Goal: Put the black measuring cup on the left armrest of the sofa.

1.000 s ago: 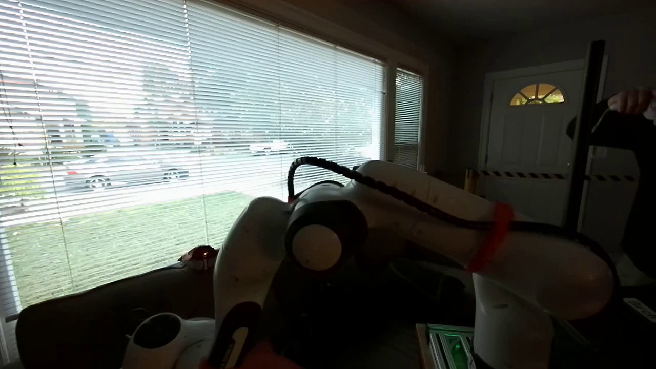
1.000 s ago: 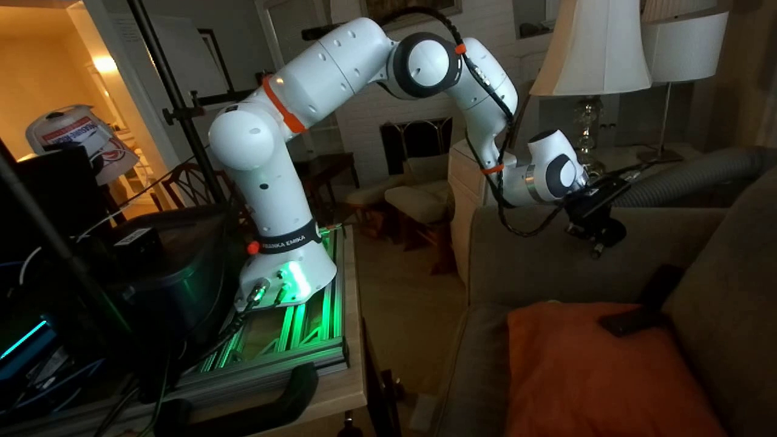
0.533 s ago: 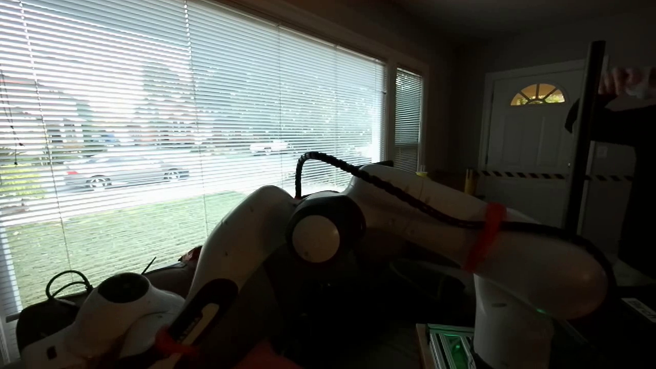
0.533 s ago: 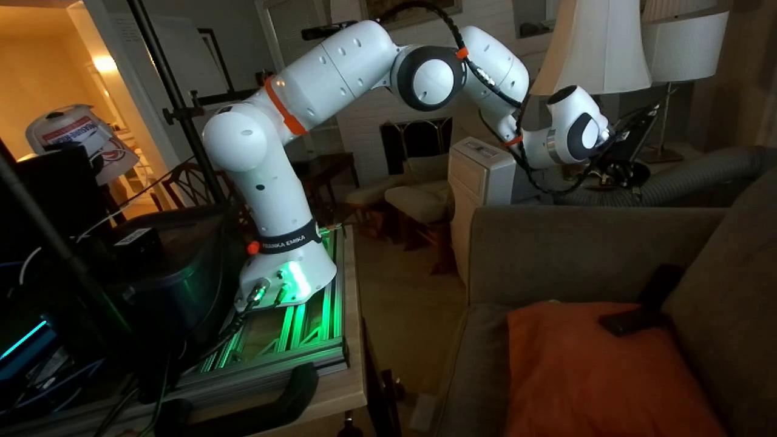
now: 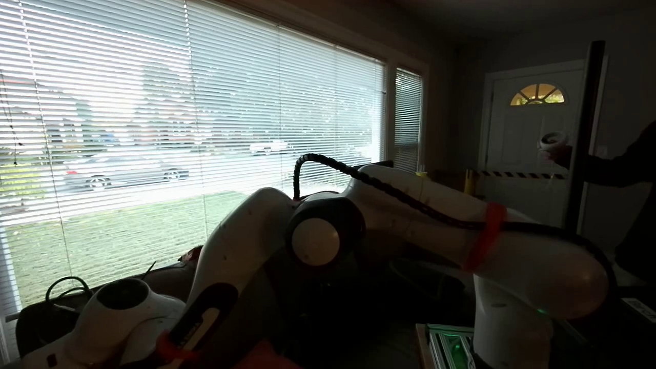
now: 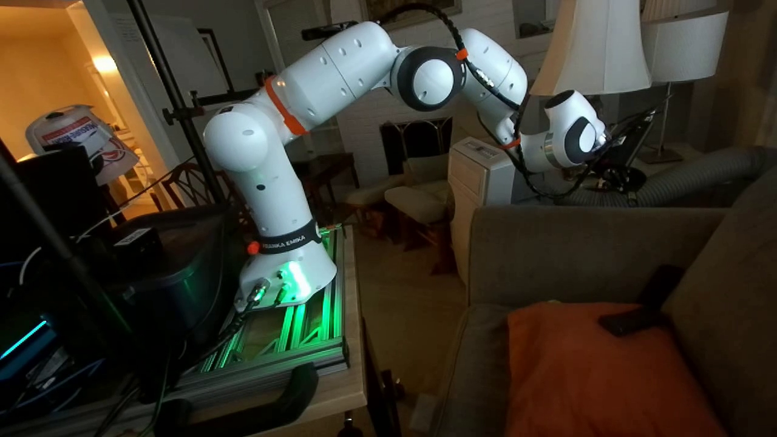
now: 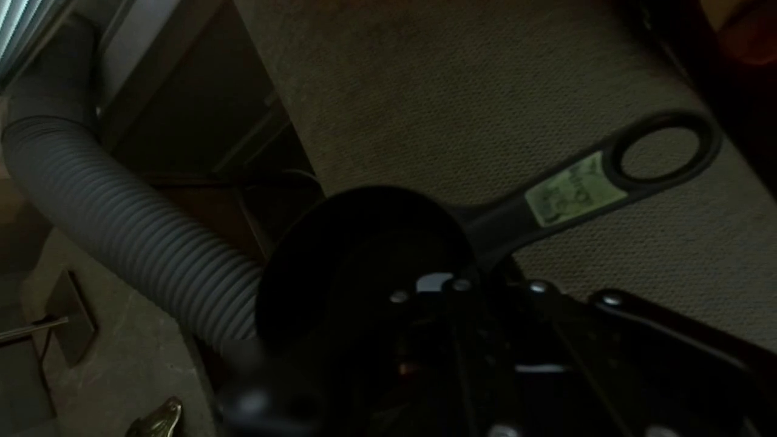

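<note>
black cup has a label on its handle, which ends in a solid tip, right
Not quite: in the wrist view, the black cup has a handle ending in a ring with a hole, not a solid tip. The label is on the handle.

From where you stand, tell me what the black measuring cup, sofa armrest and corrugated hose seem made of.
Black measuring cup: probably matte plastic, from its dull, even handle; dim light leaves coated metal possible. Sofa armrest: woven fabric, matte and coarse, its weave visible in the wrist view. Corrugated hose: likely flexible gray plastic, dull, judging by its close ridges and bend.
</note>
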Robot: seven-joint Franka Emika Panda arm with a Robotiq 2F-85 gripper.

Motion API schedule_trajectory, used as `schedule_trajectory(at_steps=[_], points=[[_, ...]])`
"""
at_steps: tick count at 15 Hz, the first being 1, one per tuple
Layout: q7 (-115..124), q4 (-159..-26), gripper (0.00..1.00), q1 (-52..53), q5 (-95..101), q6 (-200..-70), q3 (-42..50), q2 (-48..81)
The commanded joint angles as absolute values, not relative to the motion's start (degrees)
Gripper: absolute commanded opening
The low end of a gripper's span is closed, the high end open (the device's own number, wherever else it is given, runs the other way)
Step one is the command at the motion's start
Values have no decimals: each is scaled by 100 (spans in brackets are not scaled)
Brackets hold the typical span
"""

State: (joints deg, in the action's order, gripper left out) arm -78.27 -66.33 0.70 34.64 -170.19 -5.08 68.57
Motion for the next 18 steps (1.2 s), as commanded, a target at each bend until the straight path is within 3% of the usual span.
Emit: schedule_trajectory(at_steps=[1,2,7,12,18], points=[[-7904,-6638,10,148,3292,-17049,-409,6859],[-7903,-6638,3,148,3292,-17049,-408,6859],[-8541,-6637,3,-17,3183,-16793,-950,6956],[-10103,-6523,3,-191,2517,-15665,-1718,7098],[-11318,-5982,3,213,2081,-14841,-1394,7316]])
